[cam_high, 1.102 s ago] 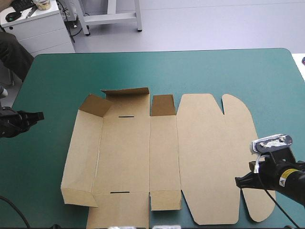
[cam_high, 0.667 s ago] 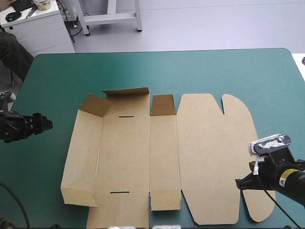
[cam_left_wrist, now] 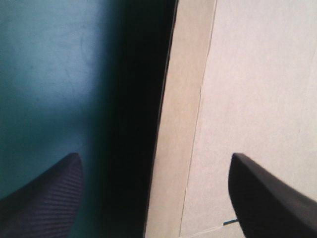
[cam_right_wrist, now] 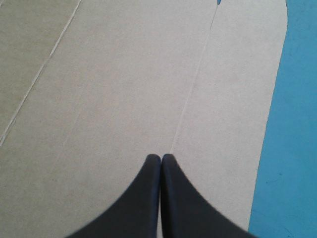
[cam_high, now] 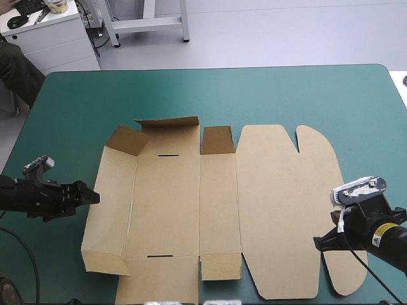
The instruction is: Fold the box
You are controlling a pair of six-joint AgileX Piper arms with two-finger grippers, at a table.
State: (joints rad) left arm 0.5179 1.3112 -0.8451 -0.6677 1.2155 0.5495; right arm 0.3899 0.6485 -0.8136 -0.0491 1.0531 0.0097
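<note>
Black fingers (cam_left_wrist: pixel 44 198) stand wide apart on the left gripper (cam_high: pixel 89 197), the brown box (cam_high: pixel 184 203) edge right between them! Ahead, it lies flat, running under the right gripper (cam_high: pixel 320 243), clenched tight on nothing, over the teal-green worktop (cam_high: pixel 254 95).

Bright, even light falls from overhead on the teal-green covered surface (cam_high: pixel 267 95), and the high view shows no glare spots on it. The box (cam_high: pixel 280 210), a flat cut sheet of brown board, is lit uniformly. Only its raised flaps (cam_high: pixel 130 140) at the far left corner show a darker inner face and a thin, soft shadow. The left black two-fingered pincer (cam_high: pixel 89 197) throws a faint, soft-edged shadow on the surface beneath it. In the left wrist view a broad, deep shadow band lies on the surface along the box's left edge, while the board beside it is brightly lit. In the right wrist view the board ahead of the right pincer (cam_right_wrist: pixel 161 157) is evenly lit, without shadow.
</note>
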